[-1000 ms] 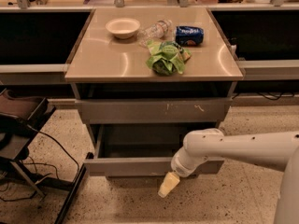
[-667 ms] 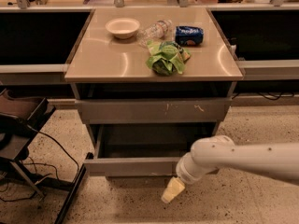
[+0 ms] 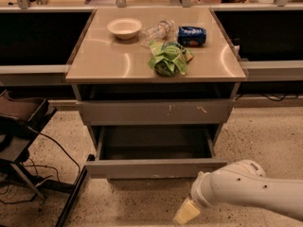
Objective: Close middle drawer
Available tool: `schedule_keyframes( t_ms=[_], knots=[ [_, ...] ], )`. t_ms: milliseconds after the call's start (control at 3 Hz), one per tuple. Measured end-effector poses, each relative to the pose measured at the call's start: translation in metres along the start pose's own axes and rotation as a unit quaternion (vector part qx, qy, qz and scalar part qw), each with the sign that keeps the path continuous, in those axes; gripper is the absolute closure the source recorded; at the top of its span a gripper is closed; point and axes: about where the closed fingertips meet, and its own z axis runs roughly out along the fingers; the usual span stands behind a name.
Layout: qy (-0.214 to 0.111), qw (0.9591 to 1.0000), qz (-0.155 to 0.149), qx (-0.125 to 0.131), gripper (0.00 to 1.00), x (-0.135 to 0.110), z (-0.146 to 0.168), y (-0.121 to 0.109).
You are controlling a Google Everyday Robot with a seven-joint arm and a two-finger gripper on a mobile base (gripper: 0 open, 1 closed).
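The middle drawer (image 3: 156, 168) is a wide shallow grey metal drawer with a plain front panel. It stands pulled out toward me, and its grey box interior (image 3: 154, 143) shows nothing in it. My gripper (image 3: 187, 212), with a pale yellow tip, is low at the bottom of the view. It sits in front of and below the right part of the drawer's front panel, apart from it. The white arm (image 3: 246, 193) comes in from the right.
Above the open drawer is a shut drawer front with pale scratch marks (image 3: 156, 111). The beige cabinet top (image 3: 109, 56) holds a white bowl (image 3: 124, 27), a clear bottle (image 3: 157, 30), a blue can (image 3: 191, 35) and a green bag (image 3: 168, 58). A black chair (image 3: 19, 122) and cables stand at the left.
My gripper and arm have moved up and to the right, away from the drawer's front panel. The drawer stays pulled out.
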Motion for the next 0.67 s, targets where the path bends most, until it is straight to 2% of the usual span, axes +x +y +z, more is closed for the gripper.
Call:
schedule_keyframes(
  t_ms=[333,667],
  knots=[
    [0.027,0.9975,-0.034,-0.055,0.0,0.006,0.035,-0.006],
    [0.041,0.9907,-0.047,-0.121,0.0,-0.001,0.086,-0.024]
  ],
)
